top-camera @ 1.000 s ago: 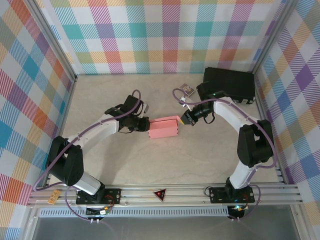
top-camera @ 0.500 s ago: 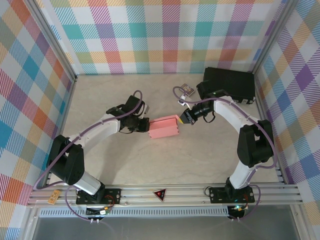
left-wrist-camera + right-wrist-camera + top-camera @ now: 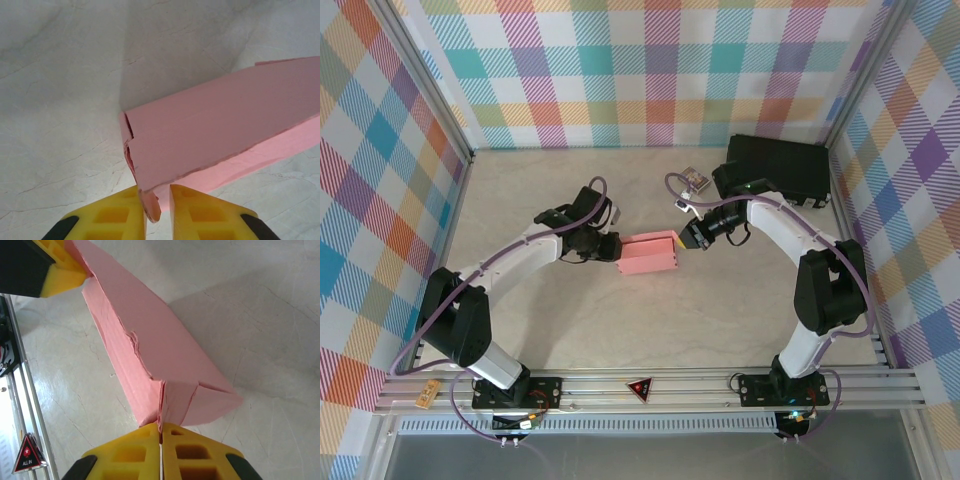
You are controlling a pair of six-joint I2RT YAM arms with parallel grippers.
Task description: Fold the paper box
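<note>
- paper box (image 3: 650, 254): salmon-pink, folded up, lying at the middle of the desk (image 3: 720, 320) between both arms.
- left fingers (image 3: 130, 200): slightly parted, box's corner tab between them.
- right fingers (image 3: 145, 440): closed together, tips touching box's end seam.

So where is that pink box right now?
In the overhead view the pink paper box sits mid-table, between the left gripper at its left end and the right gripper at its right.
</note>
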